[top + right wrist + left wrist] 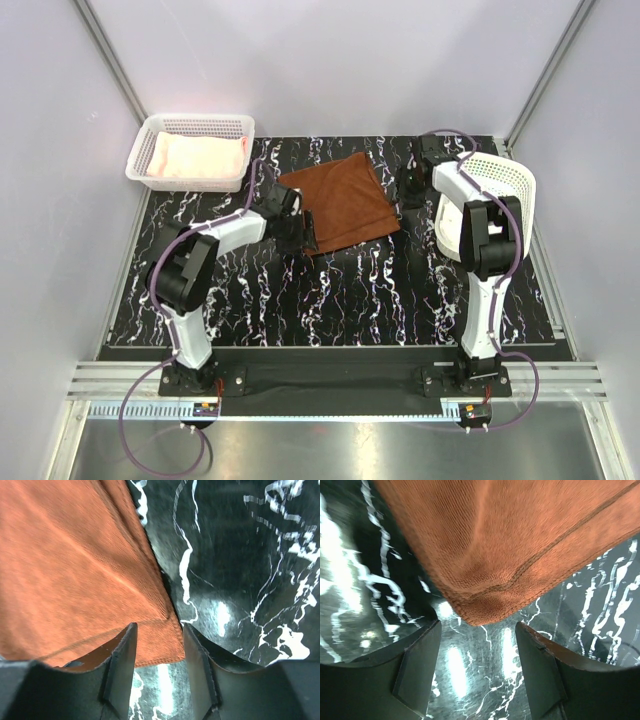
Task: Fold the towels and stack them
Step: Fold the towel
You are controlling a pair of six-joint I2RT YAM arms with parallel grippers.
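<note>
Top view: the rust-brown towel (340, 205) is lying folded and near-square at mid-counter (380, 290), skewed, with one corner pointing near. Both bent arms are reaching to its edges.

Left wrist: the left end effector (477, 627) is gaping, released, just short of a towel corner.

Right wrist: the right end effector (159, 630) is spread, grasping nothing, beside another corner.

- A black tabletop with white marble veining (350, 290) is carrying everything.
- A folded rust-brown cloth towel (340, 200) is lying flat on it.
- A white plastic mesh basket (182, 181) is sitting far left of the towel.
- Another white mesh basket (505, 172) is standing upright, right of the towel.
</note>
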